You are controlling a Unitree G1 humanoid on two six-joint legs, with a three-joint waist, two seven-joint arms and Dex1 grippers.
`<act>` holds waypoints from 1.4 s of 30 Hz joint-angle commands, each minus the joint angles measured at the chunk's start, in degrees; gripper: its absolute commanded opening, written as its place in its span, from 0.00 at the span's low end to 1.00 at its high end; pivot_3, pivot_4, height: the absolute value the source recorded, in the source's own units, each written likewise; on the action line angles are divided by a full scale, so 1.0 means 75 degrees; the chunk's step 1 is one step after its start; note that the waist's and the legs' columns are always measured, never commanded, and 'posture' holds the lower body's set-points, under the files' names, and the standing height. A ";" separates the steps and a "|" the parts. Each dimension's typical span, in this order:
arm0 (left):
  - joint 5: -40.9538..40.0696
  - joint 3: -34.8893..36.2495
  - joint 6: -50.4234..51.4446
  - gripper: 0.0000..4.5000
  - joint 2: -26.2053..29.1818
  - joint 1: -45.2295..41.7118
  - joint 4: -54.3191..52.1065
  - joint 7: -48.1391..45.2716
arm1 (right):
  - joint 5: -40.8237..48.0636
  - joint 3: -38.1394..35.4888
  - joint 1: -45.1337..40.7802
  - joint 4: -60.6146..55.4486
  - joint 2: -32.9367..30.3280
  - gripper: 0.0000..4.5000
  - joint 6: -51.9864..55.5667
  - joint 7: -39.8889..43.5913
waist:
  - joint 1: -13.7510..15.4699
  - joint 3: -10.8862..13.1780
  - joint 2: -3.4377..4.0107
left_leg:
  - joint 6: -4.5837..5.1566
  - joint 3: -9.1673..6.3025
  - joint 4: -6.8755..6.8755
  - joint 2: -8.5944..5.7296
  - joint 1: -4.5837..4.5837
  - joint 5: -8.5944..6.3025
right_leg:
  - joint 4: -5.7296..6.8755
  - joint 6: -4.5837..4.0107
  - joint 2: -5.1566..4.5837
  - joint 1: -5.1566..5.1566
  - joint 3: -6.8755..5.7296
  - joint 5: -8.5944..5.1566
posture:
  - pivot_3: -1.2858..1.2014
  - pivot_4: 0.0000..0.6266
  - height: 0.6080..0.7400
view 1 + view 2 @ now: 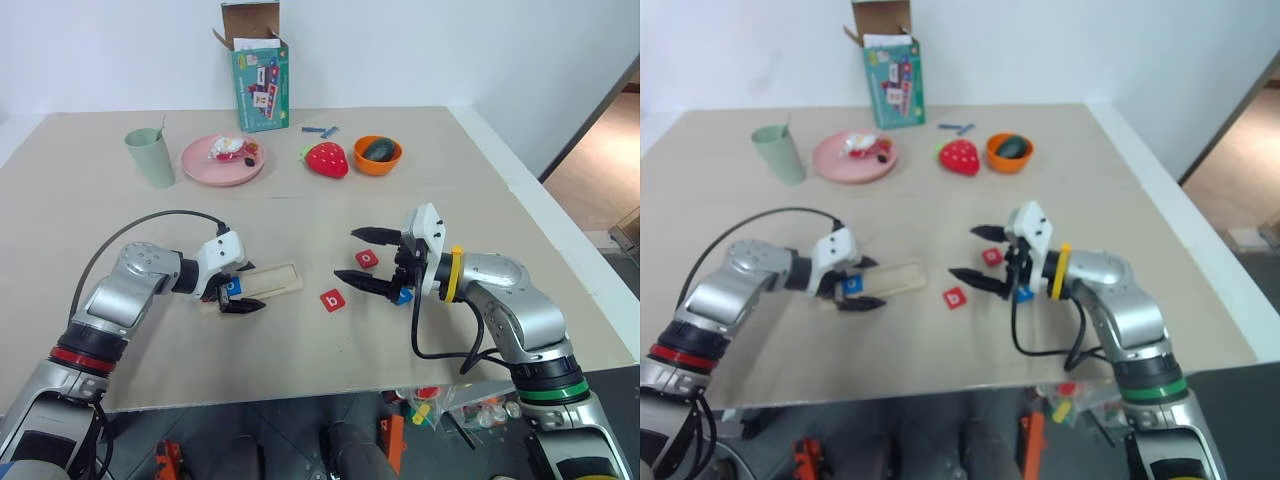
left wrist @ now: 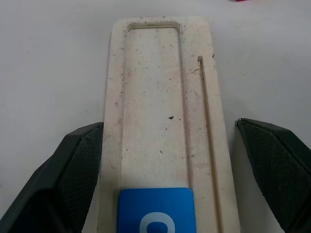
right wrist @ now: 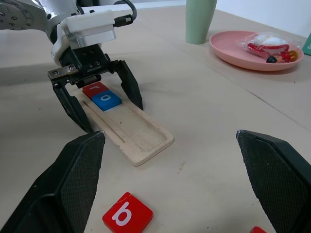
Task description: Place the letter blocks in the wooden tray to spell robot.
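Observation:
The wooden tray lies on the table in front of my left arm. A red r block and a blue o block sit side by side in its groove at the left end. My left gripper is open, its fingers straddling the tray on either side of the blue o block without pinching it. A red b block and a red o block lie loose to the right of the tray. My right gripper hovers open over them, and a blue block lies under its wrist.
At the back stand a green cup, a pink plate with wrapped sweets, a toy strawberry, an orange bowl, a cardboard box and thin blue sticks. The table's right edge runs close to my right arm.

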 commanded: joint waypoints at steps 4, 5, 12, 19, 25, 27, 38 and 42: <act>0.0337 -0.0008 0.0186 0.82 -0.0081 -0.0103 0.0568 0.0365 | -0.0081 -0.0029 -0.0292 -0.0043 0.0078 1.00 -0.0163 0.0004 | -0.0001 -0.0002 0.0003 | 0.0007 -0.0006 0.0010 0.0001 0.0016 0.0009 | 0.0001 0.0017 0.0002 0.0020 -0.0009 -0.0002 | 0.52 0.24 1.00; 0.0343 -0.0009 0.0187 0.74 -0.0061 -0.0098 0.0609 0.0348 | -0.0096 -0.0027 -0.0306 -0.0024 0.0089 1.00 -0.0171 0.0000 | -0.0002 -0.0002 0.0003 | 0.0008 -0.0008 0.0013 0.0001 0.0020 0.0014 | 0.0001 0.0034 0.0002 0.0025 -0.0011 -0.0007 | 0.52 0.24 1.00; 0.0391 0.0028 -0.0072 0.71 0.0000 -0.0150 0.0882 0.0327 | -0.0145 -0.0053 -0.0335 0.0070 0.0133 1.00 -0.0184 -0.0034 | -0.0014 -0.0002 0.0004 | 0.0068 -0.0003 0.0014 0.0006 0.0050 0.0061 | 0.0005 0.0016 0.0022 0.0039 -0.0007 0.0047 | 0.52 0.24 1.00; 0.0468 -0.0368 -0.0712 0.71 -0.0132 -0.0574 0.0699 -0.0378 | -0.0198 -0.0084 -0.0416 0.0234 0.0143 1.00 -0.0260 0.0025 | -0.0005 -0.0001 0.0005 | 0.0085 -0.0007 0.0013 0.0013 0.0038 0.0074 | 0.0010 0.0002 0.0036 0.0028 -0.0010 0.0062 | 0.52 0.24 1.00; 0.0840 -0.0817 -0.1514 0.71 -0.0406 -0.1151 0.1343 -0.0920 | -0.0225 -0.0084 -0.0461 0.0311 0.0106 1.00 -0.0292 0.0058 | 0.0000 -0.0001 0.0006 | 0.0088 -0.0006 0.0012 0.0000 0.0005 0.0071 | 0.0001 0.0020 0.0015 0.0012 -0.0008 0.0048 | 0.52 0.24 1.00; 0.0919 -0.0910 -0.1736 0.71 -0.0484 -0.1284 0.1547 -0.1075 | -0.0233 -0.0085 -0.0461 0.0323 0.0098 1.00 -0.0302 0.0058 | 0.0000 -0.0001 0.0006 | 0.0090 -0.0005 0.0011 -0.0004 -0.0002 0.0068 | -0.0004 0.0022 0.0010 0.0009 -0.0007 0.0047 | 0.52 0.24 1.00; 0.1133 -0.1158 -0.1955 0.71 -0.1327 -0.1575 0.1757 -0.1244 | -0.0262 -0.0129 -0.0341 0.0229 0.0076 1.00 -0.0293 -0.0018 | 0.0029 -0.0001 0.0006 | 0.0096 -0.0012 0.0011 -0.0011 -0.0003 0.0065 | -0.0004 0.0029 0.0004 0.0011 -0.0010 0.0041 | 0.52 0.24 1.00; 0.1258 -0.1191 -0.1955 0.71 -0.1563 -0.1624 0.1805 -0.1155 | -0.0266 -0.0139 -0.0295 0.0189 0.0072 1.00 -0.0296 -0.0052 | 0.0023 -0.0001 0.0006 | 0.0096 -0.0008 0.0011 -0.0019 -0.0004 0.0065 | -0.0004 0.0036 -0.0007 0.0012 -0.0006 0.0038 | 0.52 0.24 1.00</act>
